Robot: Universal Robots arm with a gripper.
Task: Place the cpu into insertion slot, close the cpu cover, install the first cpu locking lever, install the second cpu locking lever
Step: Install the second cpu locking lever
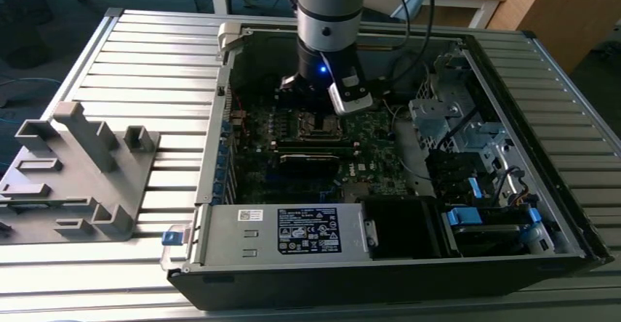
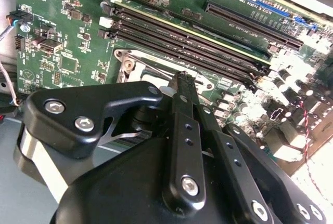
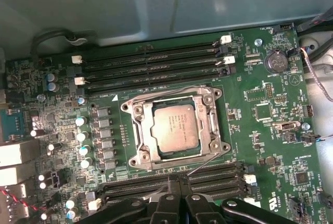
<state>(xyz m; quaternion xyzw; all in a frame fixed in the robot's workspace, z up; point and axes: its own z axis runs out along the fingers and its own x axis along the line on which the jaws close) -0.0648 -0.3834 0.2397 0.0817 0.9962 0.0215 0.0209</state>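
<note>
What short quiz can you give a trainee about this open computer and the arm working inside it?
1. True or false: the cpu lies in the insertion slot.
2. Choose one. In the first wrist view, the gripper is nearest to: A) the round coin battery, B) the cpu cover, C) the blue drive clips.
3. Fill the gap: in the exterior view, the grey plastic fixture stands on the table at the exterior view's ____ of the computer case.

Key: 1 true; 2 B; 3 left.
</note>
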